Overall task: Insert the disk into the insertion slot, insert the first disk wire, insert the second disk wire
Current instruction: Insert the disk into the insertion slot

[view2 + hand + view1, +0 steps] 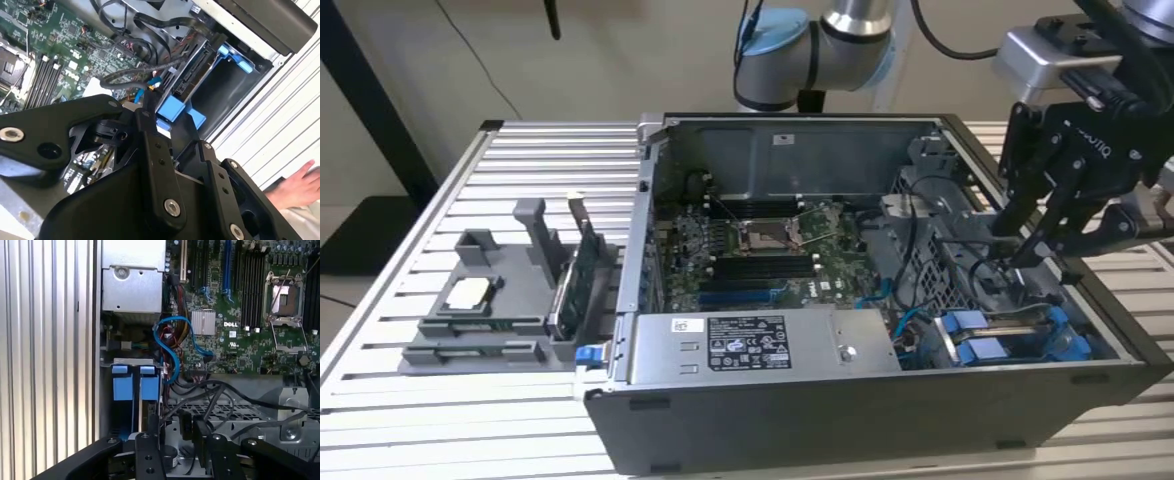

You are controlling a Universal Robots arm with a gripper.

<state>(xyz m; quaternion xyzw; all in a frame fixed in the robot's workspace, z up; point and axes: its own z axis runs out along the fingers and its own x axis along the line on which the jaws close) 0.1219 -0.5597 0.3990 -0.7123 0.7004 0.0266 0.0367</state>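
An open computer case (854, 425) lies on a slatted metal table (520, 150), its motherboard (774, 250) facing up. The grey power supply box (747, 345) runs along the case's near edge. The insertion slot (131, 361) sits in the case's near corner towards the exterior view's right, marked by blue plastic fittings.

The disk (192, 67) appears to be seated in that slot, standing on edge, with its connector side facing the inside of the case, though dark cabling partly hides it. Black wires (125, 75) loop loosely just beside the slot, and a blue cable (167, 347) curls between the slot and the motherboard.

The black gripper (1027, 248) hangs over the case's edge at the exterior view's right, pointing down, just above the slot and among the wires. It is partly open; whether it is gripping a wire cannot be told.

Near the table's edge at the exterior view's left, a grey fixture (494, 300) holds a green circuit card (587, 270) upright. A person's hand (295, 187) rests on the table beside the case.
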